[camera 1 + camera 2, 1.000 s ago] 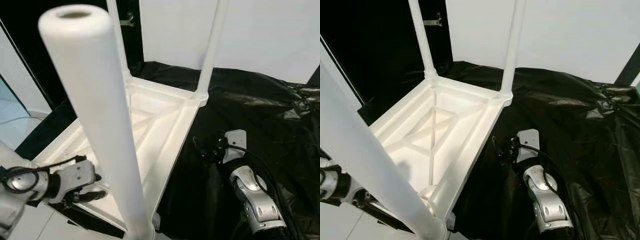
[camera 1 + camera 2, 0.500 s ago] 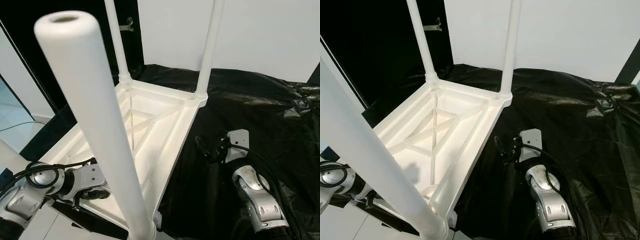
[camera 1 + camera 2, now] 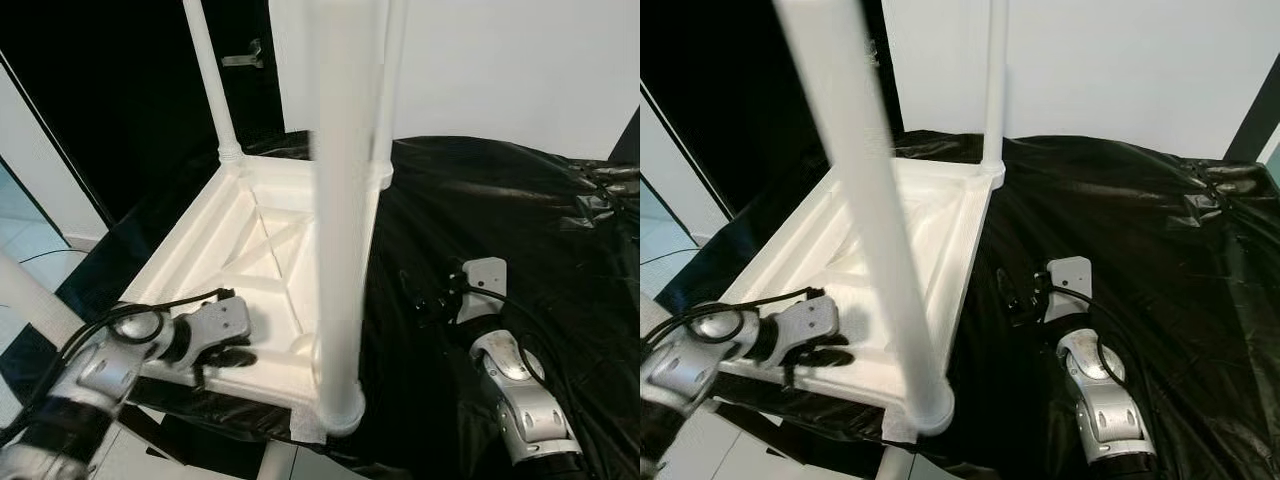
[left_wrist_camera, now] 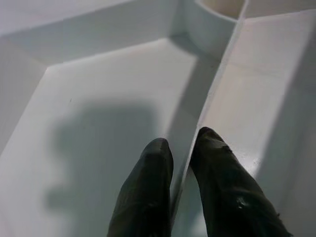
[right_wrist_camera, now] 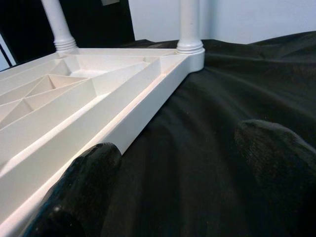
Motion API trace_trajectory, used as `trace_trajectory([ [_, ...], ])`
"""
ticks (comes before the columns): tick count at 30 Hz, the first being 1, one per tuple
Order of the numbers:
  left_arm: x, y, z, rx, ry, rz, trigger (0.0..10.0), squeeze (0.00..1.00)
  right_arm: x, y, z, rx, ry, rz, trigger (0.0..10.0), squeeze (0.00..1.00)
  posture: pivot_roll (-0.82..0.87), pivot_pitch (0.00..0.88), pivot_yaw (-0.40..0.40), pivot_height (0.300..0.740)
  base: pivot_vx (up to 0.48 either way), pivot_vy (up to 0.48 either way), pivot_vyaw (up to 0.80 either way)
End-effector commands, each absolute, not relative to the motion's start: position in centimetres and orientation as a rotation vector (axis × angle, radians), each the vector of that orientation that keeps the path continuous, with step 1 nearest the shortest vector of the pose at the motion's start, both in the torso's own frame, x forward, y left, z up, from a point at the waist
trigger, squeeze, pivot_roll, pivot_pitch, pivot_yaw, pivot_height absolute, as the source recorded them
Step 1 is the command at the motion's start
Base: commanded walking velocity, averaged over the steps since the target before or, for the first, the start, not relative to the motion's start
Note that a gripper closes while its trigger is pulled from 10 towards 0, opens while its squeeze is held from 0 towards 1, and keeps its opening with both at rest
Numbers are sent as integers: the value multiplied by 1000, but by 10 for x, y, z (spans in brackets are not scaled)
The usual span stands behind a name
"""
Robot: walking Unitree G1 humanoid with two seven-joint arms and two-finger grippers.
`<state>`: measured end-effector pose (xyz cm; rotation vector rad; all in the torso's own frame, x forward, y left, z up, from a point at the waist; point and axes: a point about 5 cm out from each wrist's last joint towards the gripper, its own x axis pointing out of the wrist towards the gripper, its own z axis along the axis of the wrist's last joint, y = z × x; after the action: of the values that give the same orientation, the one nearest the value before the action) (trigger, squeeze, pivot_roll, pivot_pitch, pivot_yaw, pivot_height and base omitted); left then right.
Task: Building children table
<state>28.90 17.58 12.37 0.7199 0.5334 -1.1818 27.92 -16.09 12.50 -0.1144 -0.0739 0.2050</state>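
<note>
1. Two fingers of my left tool (image 3: 232, 352) pinched a rib inside the upturned table (image 3: 262, 262), having turned the table by it.
2. Near leg (image 3: 338, 210) now stood upright.
3. Right tool (image 3: 432, 300) hovered released over black sheet (image 3: 500, 210).

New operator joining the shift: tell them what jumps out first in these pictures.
An upturned white table lies on a black sheet, its legs pointing up; the nearest leg rises right before the camera. The left gripper reaches into the table's ribbed underside, fingers either side of a rib. The right gripper rests open on the sheet beside the table's edge.
</note>
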Motion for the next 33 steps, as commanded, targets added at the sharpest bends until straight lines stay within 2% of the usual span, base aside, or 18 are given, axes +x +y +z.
trace_trajectory([
  [1, 312, 178, 126, 719, 422, -847, 1765, 0, 281, -158, 125, -106, -68, 209, 10000, 0, 35, 0, 5, 740, 0, 0, 0],
  [2, 312, 178, 126, 719, 422, -847, 1765, 0, 281, -158, 125, -106, -68, 209, 10000, 0, 35, 0, 5, 740, 0, 0, 0],
  [3, 317, 171, 126, 720, 407, -825, 3137, 0, 280, -157, 125, -105, -67, 209, 10000, 0, 33, 0, 4, 740, 0, 0, 0],
  [4, 321, 165, 125, 722, 400, -810, 3882, 0, 280, -157, 124, -104, -67, 207, 10000, 0, 27, 0, 6, 740, 0, 0, 0],
  [7, 327, 160, 124, 731, 391, -782, 4118, 0, 279, -158, 124, -104, -67, 202, 10000, 0, 18, 0, 9, 740, 0, 0, 0],
  [8, 328, 160, 123, 730, 392, -765, 10000, 0, 278, -159, 124, -105, -68, 195, 10000, 0, 15, 0, 11, 740, 0, 0, 0],
  [9, 328, 160, 123, 730, 392, -765, 10000, 0, 278, -159, 124, -105, -68, 195, 10000, 0, 15, 0, 11, 740, 0, 0, 0],
  [10, 329, 160, 123, 728, 391, -756, 10000, 75, 277, -160, 124, -100, -67, 188, 10000, 0, 15, 0, 11, 740, 0, 0, 0],
  [11, 329, 160, 123, 728, 391, -756, 10000, 75, 277, -160, 124, -100, -67, 188, 10000, 0, 15, 0, 11, 740, 0, 0, 0],
  [12, 331, 161, 124, 700, 391, -735, 10000, 1000, 275, -162, 123, -83, -67, 173, 10000, 0, 12, 0, 13, 740, 0, 0, 0],
  [16, 330, 165, 135, 603, 321, -704, 10000, 1000, 267, -166, 122, -55, -69, 149, 10000, 0, 9, 0, 19, 740, 0, 0, 0],
  [17, 327, 165, 139, 561, 288, -715, 10000, 314, 263, -166, 121, -53, -72, 148, 10000, 0, 8, 0, 19, 740, 0, 0, 0],
  [18, 327, 165, 139, 561, 288, -715, 10000, 314, 263, -166, 121, -53, -72, 148, 10000, 0, 8, 0, 19, 740, 0, 0, 0],
  [19, 324, 165, 144, 508, 250, -737, 10000, 0, 259, -167, 122, -57, -80, 159, 10000, 0, 8, 0, 19, 740, 0, 0, 0],
  [23, 303, 164, 157, 340, 133, -808, 10000, 0, 243, -172, 121, -48, -102, 174, 10000, 0, 12, 0, 19, 740, 0, 0, 0],
  [33, 268, 162, 162, 226, 57, -883, 10000, 0, 219, -186, 121, -53, -83, 157, 10000, 0, 14, 0, 10, 740, 0, 0, 0],
])
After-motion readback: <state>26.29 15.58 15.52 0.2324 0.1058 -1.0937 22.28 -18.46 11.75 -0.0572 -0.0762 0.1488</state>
